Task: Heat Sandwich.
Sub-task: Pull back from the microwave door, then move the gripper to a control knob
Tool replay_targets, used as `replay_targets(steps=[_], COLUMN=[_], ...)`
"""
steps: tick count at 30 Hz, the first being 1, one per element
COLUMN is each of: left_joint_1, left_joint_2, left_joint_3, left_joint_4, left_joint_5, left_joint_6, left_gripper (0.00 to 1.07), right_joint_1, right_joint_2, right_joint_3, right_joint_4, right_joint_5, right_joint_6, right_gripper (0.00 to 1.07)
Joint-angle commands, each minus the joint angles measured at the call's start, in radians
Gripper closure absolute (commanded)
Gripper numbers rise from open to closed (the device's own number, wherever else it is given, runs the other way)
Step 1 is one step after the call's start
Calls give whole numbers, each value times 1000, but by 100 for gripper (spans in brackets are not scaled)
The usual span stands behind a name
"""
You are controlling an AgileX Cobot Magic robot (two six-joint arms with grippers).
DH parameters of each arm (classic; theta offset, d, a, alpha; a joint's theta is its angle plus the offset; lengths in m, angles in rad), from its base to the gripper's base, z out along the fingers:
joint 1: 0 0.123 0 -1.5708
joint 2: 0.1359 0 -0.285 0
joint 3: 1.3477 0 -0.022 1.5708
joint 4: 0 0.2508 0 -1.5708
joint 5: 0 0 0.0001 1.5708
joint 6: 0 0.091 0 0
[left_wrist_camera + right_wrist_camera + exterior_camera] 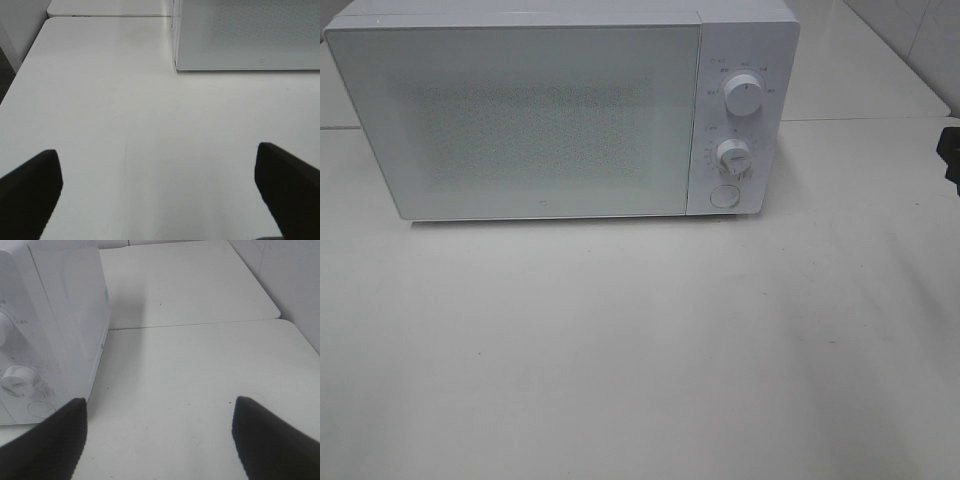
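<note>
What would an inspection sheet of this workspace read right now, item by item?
Surface: white table, faint scuffs.
Job's things: white microwave, door shut; upper dial, lower dial and round button on its right panel; sandwich not seen in any view.
Clutter: nothing seen.
Grippers: left claw open, empty; right claw open, empty, near the microwave's dial side.
Cables: nothing seen.
Surroundings: second table behind; tiled wall; dark part at the right edge, unclear.
</note>
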Motion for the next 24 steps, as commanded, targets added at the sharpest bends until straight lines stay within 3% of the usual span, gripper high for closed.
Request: replay_targets(steps=[1, 10, 15, 16, 17, 20, 24], left_joint_1=[4, 4, 4, 4, 4, 4, 4], left_joint_2=[-27, -27, -27, -27, -27, -27, -27], left_joint_3=[5, 5, 5, 5, 5, 5, 5], left_joint_4=[-2, -2, -2, -2, -2, -2, -2], left_joint_5=[-6, -6, -6, -6, -6, -6, -6], left_joint_6=[1, 1, 1, 1, 1, 1, 1], left_gripper=[4, 4, 4, 4, 4, 4, 4], right_joint_1=[-5, 11, 155, 217, 217, 332, 399], right_joint_2=[-2, 124, 216, 251, 251, 320, 377], right_joint_3=[23, 32, 32, 32, 32, 31, 31], right_joint_4=[78, 111, 239, 329, 329, 481, 560], right_joint_5=[-86, -201, -287, -346, -346, -468, -551], right_joint_6=[-81, -95, -207, -283, -283, -375, -384], right_gripper=[31, 31, 31, 31, 31, 31, 31])
